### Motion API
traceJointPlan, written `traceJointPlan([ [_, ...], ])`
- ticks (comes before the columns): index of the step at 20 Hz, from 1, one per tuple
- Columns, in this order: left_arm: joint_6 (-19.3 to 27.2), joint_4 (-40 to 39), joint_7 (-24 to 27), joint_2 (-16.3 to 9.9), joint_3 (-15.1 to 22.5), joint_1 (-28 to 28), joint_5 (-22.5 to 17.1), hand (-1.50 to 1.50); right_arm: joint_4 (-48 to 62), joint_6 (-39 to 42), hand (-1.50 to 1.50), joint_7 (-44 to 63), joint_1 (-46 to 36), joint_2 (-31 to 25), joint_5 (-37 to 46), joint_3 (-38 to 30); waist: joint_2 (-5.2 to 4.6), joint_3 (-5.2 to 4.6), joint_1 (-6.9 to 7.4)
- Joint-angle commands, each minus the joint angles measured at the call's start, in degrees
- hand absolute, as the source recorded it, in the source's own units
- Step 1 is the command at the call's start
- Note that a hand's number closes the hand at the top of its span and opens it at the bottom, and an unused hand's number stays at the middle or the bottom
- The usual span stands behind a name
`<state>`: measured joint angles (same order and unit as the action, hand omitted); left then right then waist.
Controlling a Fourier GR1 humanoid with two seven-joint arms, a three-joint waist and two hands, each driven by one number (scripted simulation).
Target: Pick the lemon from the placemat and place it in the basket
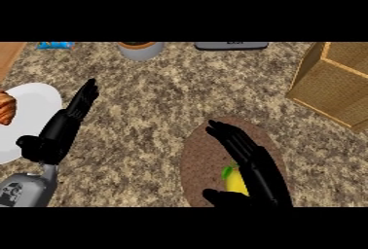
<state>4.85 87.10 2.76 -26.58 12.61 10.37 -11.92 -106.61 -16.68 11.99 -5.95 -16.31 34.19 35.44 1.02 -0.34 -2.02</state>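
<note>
A yellow lemon [235, 182] with a green end lies on the round brown placemat [197, 160] at the lower middle. My right hand [248, 155] hovers right over it, fingers straight and pointing up-left, thumb [219, 197] spread below, open and partly hiding the lemon. The woven basket [334, 82] stands at the right edge, beyond the placemat. At the left, my left hand [68, 121] rests open with its fingers pointing up.
A white plate [36, 104] with a croissant [6, 109] sits at the left edge. Along the far edge are a grey bowl [140, 48], a dark flat object [230, 45] and a blue item [56, 45]. The counter is speckled granite.
</note>
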Motion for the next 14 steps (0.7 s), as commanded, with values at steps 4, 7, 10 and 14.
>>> traceJointPlan([
  [4, 0.0, 1.8, -0.9, 0.2, 0.7, -1.3, 0.4, 0.0, -9.3, 15.3, -1.5, 22.4, -4.6, -10.5, 16.3, -1.7, 0.46, -0.27, -0.23],
  [7, -2.0, 1.4, 0.4, -1.0, -0.5, -2.2, -0.9, 0.0, -15.1, 28.4, -1.5, 30.9, -4.8, -12.0, 13.5, 1.6, 0.19, -0.25, 0.38],
  [10, -2.3, 1.9, 0.1, -1.4, -1.5, -0.5, -1.1, 0.0, -21.5, 39.9, -1.5, 39.0, -5.3, -11.7, 5.9, 1.2, -0.28, -0.09, 0.78],
  [14, -1.1, 2.8, 0.7, 0.5, 0.5, -1.6, 0.7, 0.0, -30.2, 51.6, -1.5, 51.6, -6.3, -9.0, -3.4, -0.1, -0.52, 0.02, 1.4],
])
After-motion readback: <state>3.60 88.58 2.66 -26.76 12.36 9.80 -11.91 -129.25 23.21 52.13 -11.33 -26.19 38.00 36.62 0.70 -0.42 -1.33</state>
